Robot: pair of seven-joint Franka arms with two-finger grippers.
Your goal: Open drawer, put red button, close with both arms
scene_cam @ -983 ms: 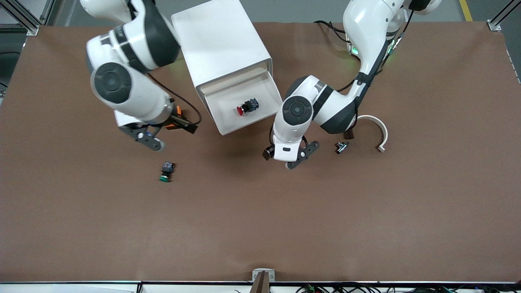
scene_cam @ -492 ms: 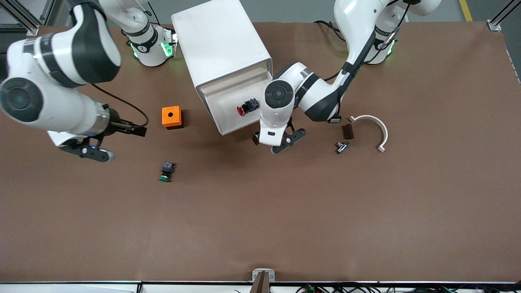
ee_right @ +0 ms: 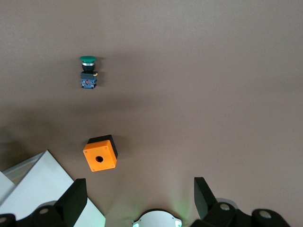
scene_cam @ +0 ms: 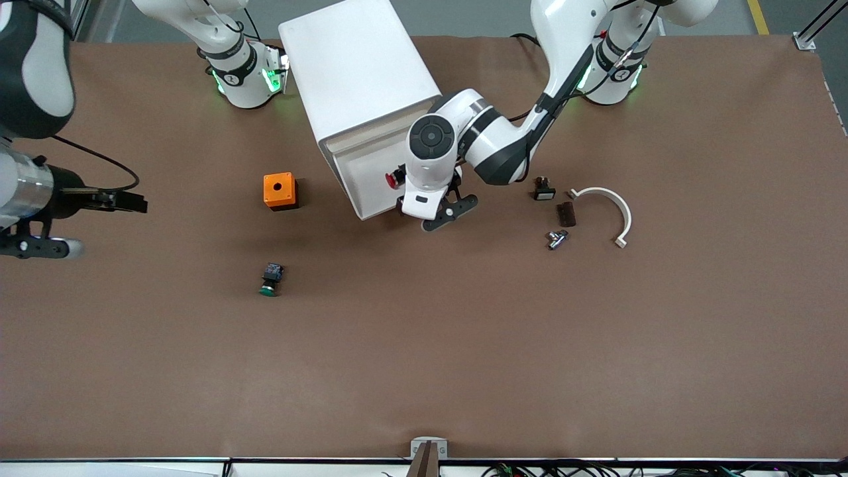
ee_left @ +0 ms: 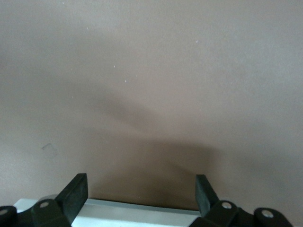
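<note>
- Left gripper (scene_cam: pixel 442 215), jaws spread and empty, hangs at the front edge of the open drawer (scene_cam: pixel 371 173); the red button (scene_cam: pixel 395 178) lies in the drawer, just under its wrist.
- An off-centre push could skew the drawer or turn the cabinet (scene_cam: pixel 358 79).
- Right gripper (scene_cam: pixel 40 246), jaws spread and empty, hangs far out at its own end of the table; a one-armed close may jam.
- A hard shove could make the button roll.

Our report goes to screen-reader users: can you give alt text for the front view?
The left claw hangs open at the front of the open white drawer, where the red button lies. The right claw is open over the right arm's end of the table, away from the drawer.
</note>
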